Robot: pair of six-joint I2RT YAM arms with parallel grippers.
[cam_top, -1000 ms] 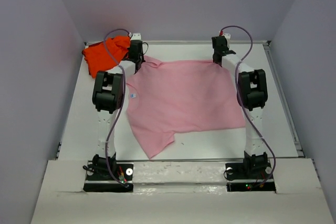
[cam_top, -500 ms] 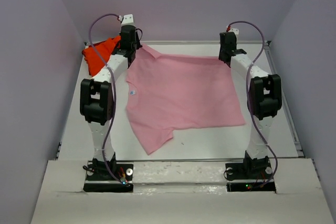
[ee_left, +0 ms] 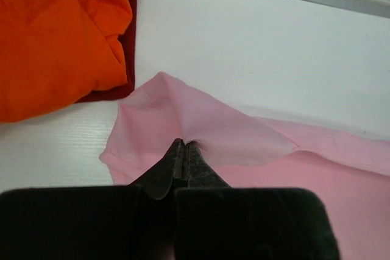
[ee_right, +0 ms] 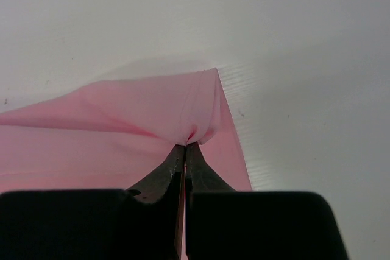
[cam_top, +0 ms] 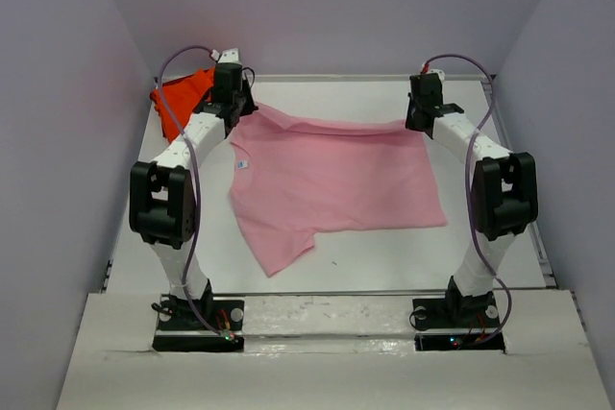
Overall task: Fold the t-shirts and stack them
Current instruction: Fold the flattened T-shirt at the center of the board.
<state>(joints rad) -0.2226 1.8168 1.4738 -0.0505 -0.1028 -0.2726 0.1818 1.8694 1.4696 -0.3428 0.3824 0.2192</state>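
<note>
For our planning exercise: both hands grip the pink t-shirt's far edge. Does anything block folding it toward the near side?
Nothing visible does. Nothing rests on the pink t-shirt, which lies spread toward the near side. The orange t-shirt sits at the far left corner, beyond the left hand, outside that path.

We see the pink shirt as thin, soft, matt cloth, smooth where it lies flat and drawn into fine creases where it is pinched. The orange shirt is matt cloth too, crumpled. The table is white and matt, with fine ribs across it like corrugated plastic sheet. The left gripper and right gripper show hard, black, matt fingers. The arms wear hard white and black shells with a slight sheen. The walls look plain and matt.
</note>
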